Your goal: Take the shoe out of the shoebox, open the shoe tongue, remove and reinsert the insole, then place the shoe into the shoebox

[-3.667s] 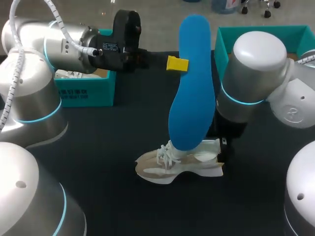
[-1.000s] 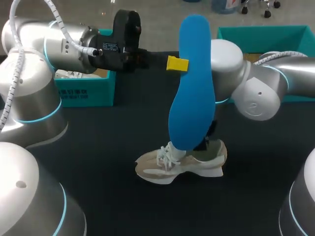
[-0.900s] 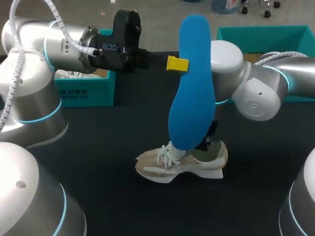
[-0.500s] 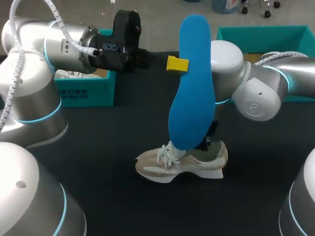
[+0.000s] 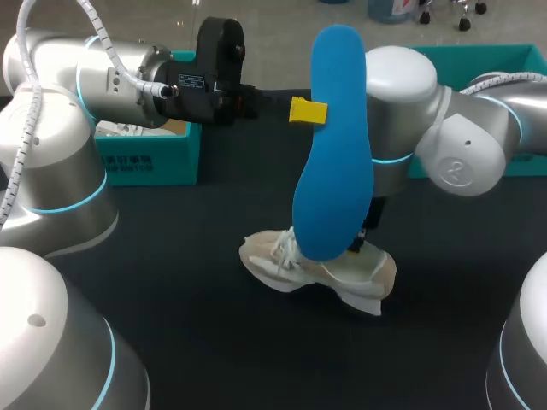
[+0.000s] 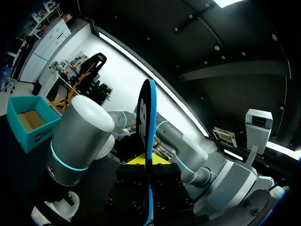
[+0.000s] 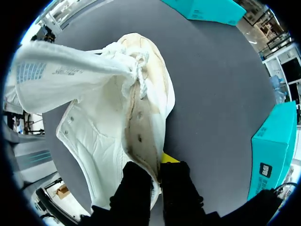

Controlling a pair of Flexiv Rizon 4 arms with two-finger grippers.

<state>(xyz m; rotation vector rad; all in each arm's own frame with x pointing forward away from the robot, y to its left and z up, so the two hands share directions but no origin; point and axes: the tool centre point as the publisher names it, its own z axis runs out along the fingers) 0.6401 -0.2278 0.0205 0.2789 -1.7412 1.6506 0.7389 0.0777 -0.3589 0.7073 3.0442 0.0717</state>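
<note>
Blue insole (image 5: 333,162) upright above the dark table (image 5: 188,256), pinched in its upper half by the left gripper (image 5: 313,112), yellow tips pressed to it from both sides; long axis near vertical, lower end hanging in front of the shoe (image 5: 318,272) in the head view, touching it or not impossible to tell; edge-on in the left wrist view, a thin blue line rising straight from between the tips. Beige and white shoe low at the middle of the table, toe toward the left arm's side, heel toward the right and nearer the camera; unclear whether the sole lies flat; right gripper (image 7: 157,170) clamped on the rim of the heel opening, one black finger inside the shoe and the other outside, a yellow tip showing just beside the rim; tongue (image 7: 61,73) pulled up out of the opening, printed underside showing, laces (image 7: 136,70) bunched at its base, pale inner floor of the shoe laid bare. Right arm (image 5: 427,137) in from the right, wrist above the heel, gripper mostly hidden behind the insole in the head view; left arm (image 5: 128,73) stretched level from the left. Left teal box (image 5: 149,162) at the far side behind the left arm, something white inside; right teal box (image 5: 479,60) open at the far right behind the right arm, well apart from the shoe.
</note>
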